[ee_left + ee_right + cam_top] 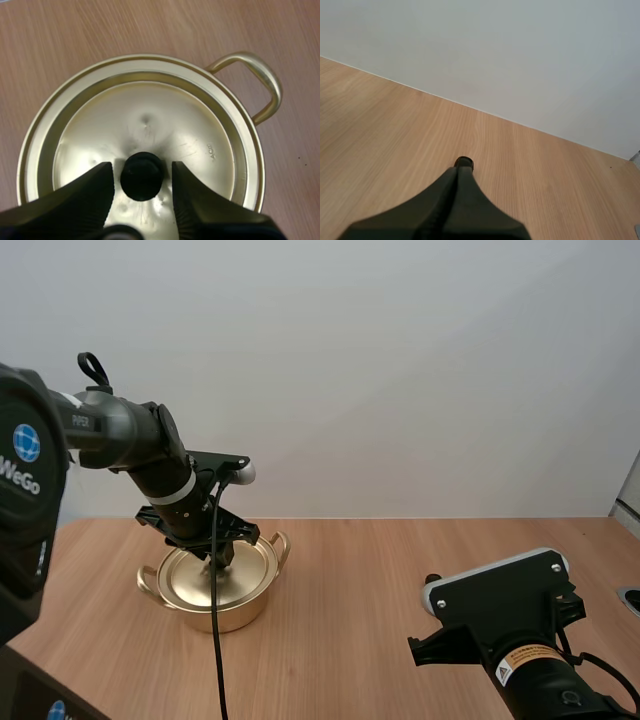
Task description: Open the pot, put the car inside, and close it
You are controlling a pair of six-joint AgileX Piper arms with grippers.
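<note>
A gold pot (pixel 238 614) with two loop handles stands on the wooden table at the left, its lid (pixel 190 578) on. My left gripper (pixel 218 558) reaches down onto the middle of the lid. In the left wrist view the lid (pixel 165 115) lies flat in the pot's rim, with one pot handle (pixel 265 85) beside it. My left gripper (pixel 141 170) is open, and its fingers (pixel 97 192) stand on either side of the black knob (pixel 142 176) with a small gap on each side. My right gripper (pixel 464 162) is shut on nothing above the table, with a small black object just past its fingertips.
My right arm (pixel 510 640) hangs low at the near right of the table. Bare wood (pixel 400 570) stretches between it and the pot. A white wall rises behind the table's far edge.
</note>
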